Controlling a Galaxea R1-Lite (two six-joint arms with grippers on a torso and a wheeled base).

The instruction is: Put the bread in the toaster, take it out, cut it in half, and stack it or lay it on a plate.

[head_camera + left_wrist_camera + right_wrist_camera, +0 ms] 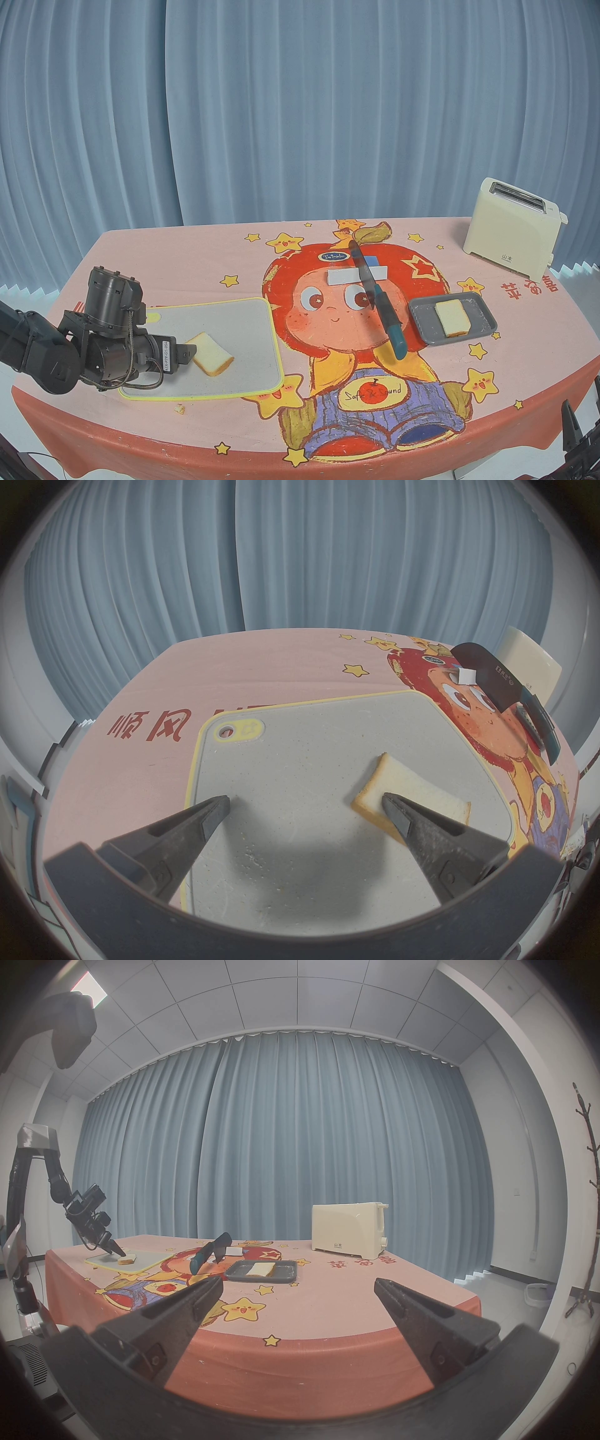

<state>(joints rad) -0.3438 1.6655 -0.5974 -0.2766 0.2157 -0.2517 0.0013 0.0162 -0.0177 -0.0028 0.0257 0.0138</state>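
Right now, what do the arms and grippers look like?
The left arm is black with rounded joints, a cylinder-shaped housing on top, thin black cables looped at the wrist and a small white label. The left gripper and right gripper have dark grey, tapering wedge-shaped fingers with screw heads.

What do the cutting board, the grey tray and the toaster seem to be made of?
Cutting board: probably plastic, matte; the grey face is finely speckled, with a thin yellow rim.
Grey tray: matte plastic or coated metal, hard to tell; dark and even, with no glare.
Toaster: likely smooth cream plastic with a faint sheen; the slot edges on top look metallic.
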